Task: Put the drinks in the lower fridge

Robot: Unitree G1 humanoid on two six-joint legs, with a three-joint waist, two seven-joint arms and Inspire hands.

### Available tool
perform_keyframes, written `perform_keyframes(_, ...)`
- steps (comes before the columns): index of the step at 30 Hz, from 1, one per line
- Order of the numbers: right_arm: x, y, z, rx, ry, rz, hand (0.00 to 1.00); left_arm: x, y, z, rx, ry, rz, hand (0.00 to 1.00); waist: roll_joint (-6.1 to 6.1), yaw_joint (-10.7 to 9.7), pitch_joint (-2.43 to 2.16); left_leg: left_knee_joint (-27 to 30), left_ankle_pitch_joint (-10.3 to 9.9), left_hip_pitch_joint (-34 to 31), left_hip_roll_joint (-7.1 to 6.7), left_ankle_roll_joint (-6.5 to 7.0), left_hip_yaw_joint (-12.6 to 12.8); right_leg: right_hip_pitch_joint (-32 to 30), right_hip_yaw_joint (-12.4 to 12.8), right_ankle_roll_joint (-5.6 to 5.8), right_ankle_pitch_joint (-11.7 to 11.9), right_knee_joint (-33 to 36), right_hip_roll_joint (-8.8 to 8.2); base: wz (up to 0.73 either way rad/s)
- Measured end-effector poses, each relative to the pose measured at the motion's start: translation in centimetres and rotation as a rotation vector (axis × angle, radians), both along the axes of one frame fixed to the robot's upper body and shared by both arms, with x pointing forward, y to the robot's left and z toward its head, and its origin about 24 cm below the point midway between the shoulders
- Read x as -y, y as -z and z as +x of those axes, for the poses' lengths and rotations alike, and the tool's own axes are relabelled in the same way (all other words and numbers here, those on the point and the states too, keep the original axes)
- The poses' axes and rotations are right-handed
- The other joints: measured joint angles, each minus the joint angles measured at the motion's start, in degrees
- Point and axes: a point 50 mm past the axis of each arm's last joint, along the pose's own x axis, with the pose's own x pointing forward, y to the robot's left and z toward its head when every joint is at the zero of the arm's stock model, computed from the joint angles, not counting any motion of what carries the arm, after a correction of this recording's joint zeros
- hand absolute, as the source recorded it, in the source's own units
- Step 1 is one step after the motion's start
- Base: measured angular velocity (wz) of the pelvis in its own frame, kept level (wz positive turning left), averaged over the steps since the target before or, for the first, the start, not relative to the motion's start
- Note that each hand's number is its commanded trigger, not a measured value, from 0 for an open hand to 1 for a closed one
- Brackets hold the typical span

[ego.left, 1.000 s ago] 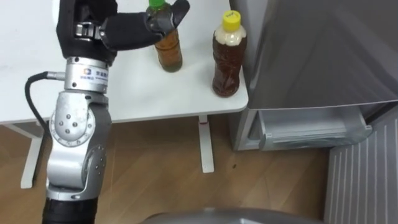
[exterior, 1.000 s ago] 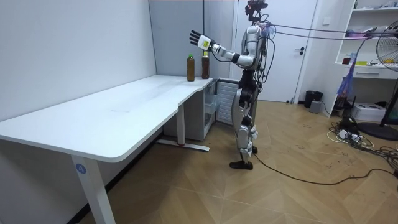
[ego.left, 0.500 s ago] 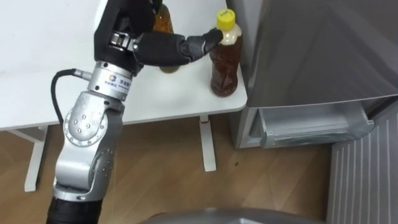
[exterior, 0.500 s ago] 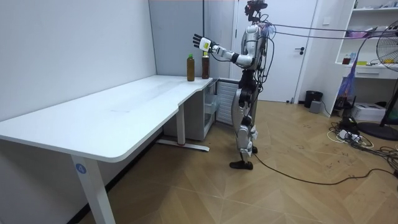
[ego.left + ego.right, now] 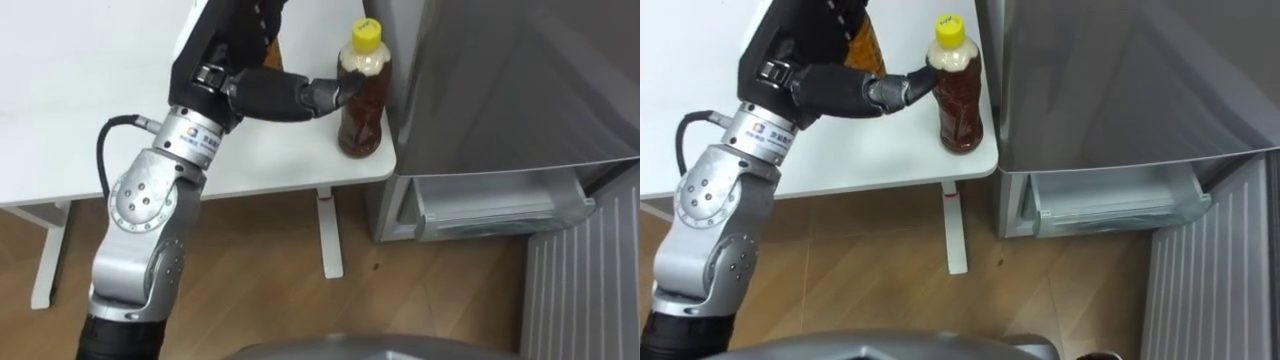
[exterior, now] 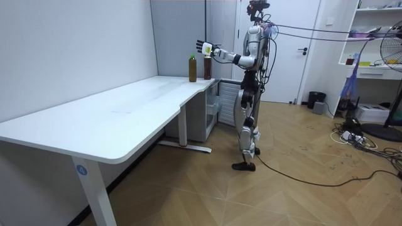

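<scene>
Two drinks are standing on the white worktop (image 5: 80, 100), at the corner just beside the grey fridge (image 5: 500, 90). A yellow-capped bottle (image 5: 362, 110) is standing nearest the fridge's side wall. A green-capped bottle (image 6: 192, 70) is standing next to it, on the side away from the fridge. In the room view the robot is standing just beside the fridge, with its left arm held out over that corner.

The left hand (image 5: 245, 88) is hovering wide and holding nothing. Its thumb (image 5: 325, 92) is pointing toward the fridge and showing in front of the yellow-capped bottle at the shoulder, not touching it. The fingers are running up in front of the green-capped bottle and are wrapping round neither drink.

Judged from this, the step in hand is the approach to the first grasp, with no drink stowed yet. The next move is calling for the fingers to pass round the yellow-capped bottle's body and close opposite the thumb. There is little room on the fridge side. A lift and a low carry would then be needed to the pale drawer (image 5: 500, 205) showing open at the fridge's foot.
</scene>
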Motion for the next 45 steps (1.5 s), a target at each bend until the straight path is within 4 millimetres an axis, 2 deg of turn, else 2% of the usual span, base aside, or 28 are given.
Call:
perform_keyframes(7,0.0,0.0,0.1,0.007,0.002,0.000,0.00,0.0,0.3,0.0,-0.012,0.012,0.016,0.00,-0.01,0.06,0.01,0.06,0.02,0.04,-0.01,0.03,-0.04,-0.23,0.43,0.08,-0.09,-0.11,0.01,-0.02)
perform_keyframes(12,0.0,0.0,0.2,0.012,0.005,0.002,0.00,-0.4,2.9,0.5,-0.142,0.020,0.048,0.00,-0.05,0.07,0.10,0.04,0.03,-0.08,-0.03,0.04,-0.06,-0.23,0.36,0.07,-0.08,0.07,0.01,0.00)
perform_keyframes(18,0.0,0.0,0.5,0.018,0.001,0.001,0.00,-0.5,3.0,0.4,-0.148,0.037,0.060,0.00,-0.10,0.02,0.16,0.02,0.02,-0.26,-0.05,0.04,-0.05,-0.32,0.27,0.08,-0.08,0.01,0.00,0.00)
perform_keyframes(23,0.1,-0.1,0.5,0.009,-0.006,0.005,0.00,-0.4,3.1,0.4,-0.149,0.046,0.060,0.00,0.32,-0.21,0.21,0.00,0.02,-0.34,-0.05,0.04,-0.04,-0.31,0.15,0.07,-0.07,0.11,0.00,0.00)
perform_keyframes(31,0.2,-0.1,0.2,-0.019,0.005,0.001,0.00,-0.8,5.1,0.6,-0.256,0.030,0.058,0.00,0.79,-1.00,0.31,0.02,0.02,-0.36,-0.05,0.04,0.01,-0.33,0.20,0.07,-0.07,0.03,0.00,0.00)
perform_keyframes(36,0.2,-0.1,0.0,-0.046,0.011,-0.009,0.00,-0.6,5.1,0.6,-0.283,0.034,-0.016,0.00,0.93,-1.98,0.24,0.04,0.03,-0.11,-0.04,0.04,0.50,-0.48,0.71,0.08,-0.09,0.04,-0.02,-0.05)
perform_keyframes(45,0.1,-0.1,0.2,-0.064,0.016,0.013,0.00,-0.5,5.2,0.7,-0.300,0.040,-0.015,0.00,0.74,-2.99,0.37,0.00,0.02,0.08,0.05,0.04,1.66,-0.90,1.81,0.08,-0.09,0.08,-0.02,-0.06)
